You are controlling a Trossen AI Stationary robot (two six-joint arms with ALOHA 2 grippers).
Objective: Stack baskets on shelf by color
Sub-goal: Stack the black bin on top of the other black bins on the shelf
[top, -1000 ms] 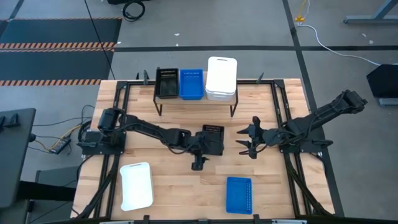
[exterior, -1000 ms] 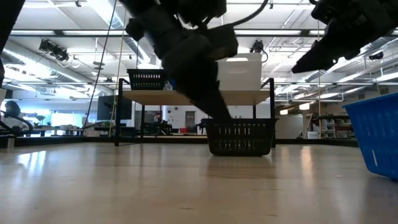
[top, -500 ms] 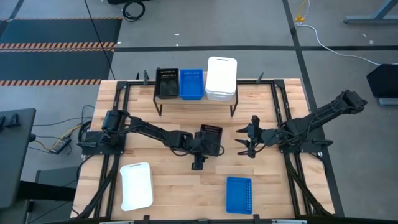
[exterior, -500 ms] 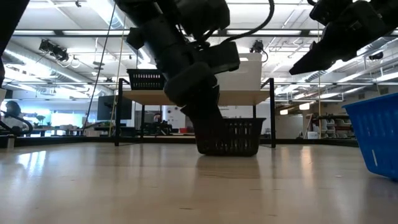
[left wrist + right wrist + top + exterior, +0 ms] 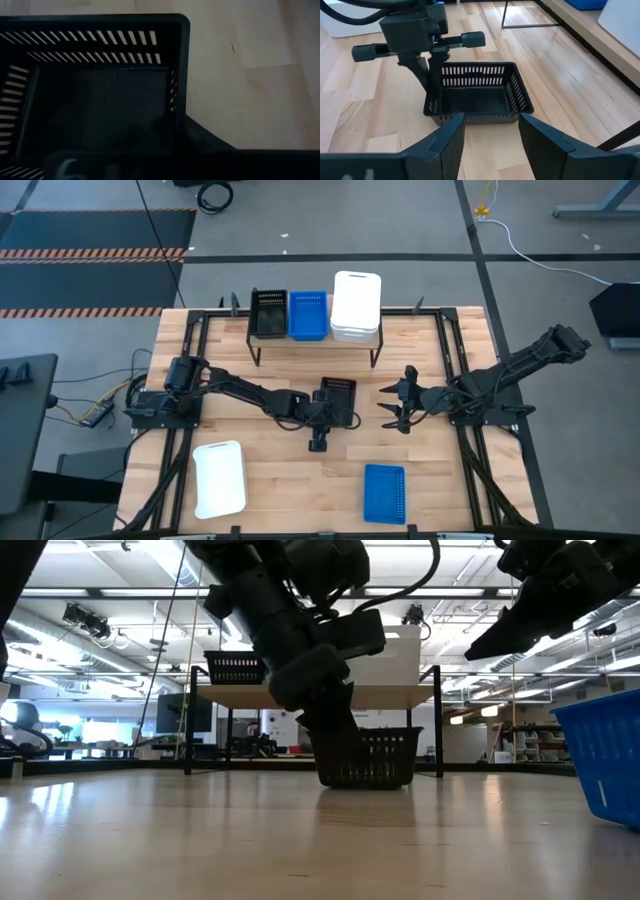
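1. High view: even, bright overhead light; soft, short shadows on the desk (image 5: 280, 480).
2. Low view: backlit by ceiling strip lights (image 5: 120, 602); arms silhouetted.
3. Left wrist view: dim, softly blurred.

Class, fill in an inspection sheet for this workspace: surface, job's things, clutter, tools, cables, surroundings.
Surface: wooden table, level.
Job's things: shelf carries a black basket, a blue basket and a white basket; loose black basket mid-table; loose white basket and loose blue basket at the near edge.
Clutter: nothing seen.
Tools: left tool at the loose black basket's rim; right tool open, beside it, apart.
Cables: a bundle off the table's left; white cable on the floor.
Surroundings: hazard-striped mat.
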